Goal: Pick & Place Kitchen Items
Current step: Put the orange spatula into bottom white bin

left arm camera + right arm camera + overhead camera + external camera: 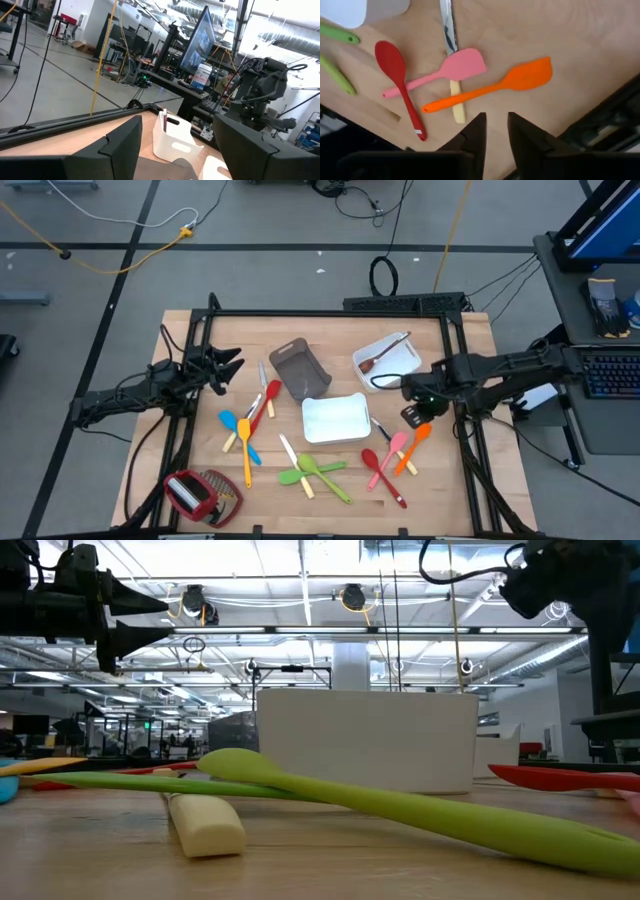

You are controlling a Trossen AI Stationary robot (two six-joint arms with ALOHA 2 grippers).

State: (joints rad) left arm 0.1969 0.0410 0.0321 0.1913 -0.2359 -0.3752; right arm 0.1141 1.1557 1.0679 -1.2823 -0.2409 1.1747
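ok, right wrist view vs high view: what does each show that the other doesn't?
Only the right wrist view: the right pincer seen close, fingers slightly apart with nothing between them, and the pale-handled knife passing under the pink spatula.

Only the high view: the left pincer, the grey tray, two white trays, the blue and yellow utensils.

Both: the orange spatula, the red spoon, green utensils on the wooden table.
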